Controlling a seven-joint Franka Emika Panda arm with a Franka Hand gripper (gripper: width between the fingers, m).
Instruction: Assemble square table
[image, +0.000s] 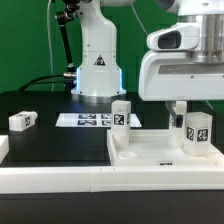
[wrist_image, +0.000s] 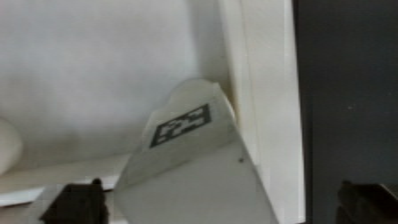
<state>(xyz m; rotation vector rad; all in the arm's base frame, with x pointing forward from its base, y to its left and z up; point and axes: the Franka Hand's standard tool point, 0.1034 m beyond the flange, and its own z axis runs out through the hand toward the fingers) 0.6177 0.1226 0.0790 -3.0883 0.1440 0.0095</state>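
White rimmed tabletop (image: 160, 158), legs (image: 121, 114) seemingly upright

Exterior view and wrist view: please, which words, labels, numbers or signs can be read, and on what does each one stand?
No word or number can be read in either view.
Robot base: a triangle sign, too small to read.
Marker board: tag patterns only, no letters.
Leg: one tag pattern, no letters.
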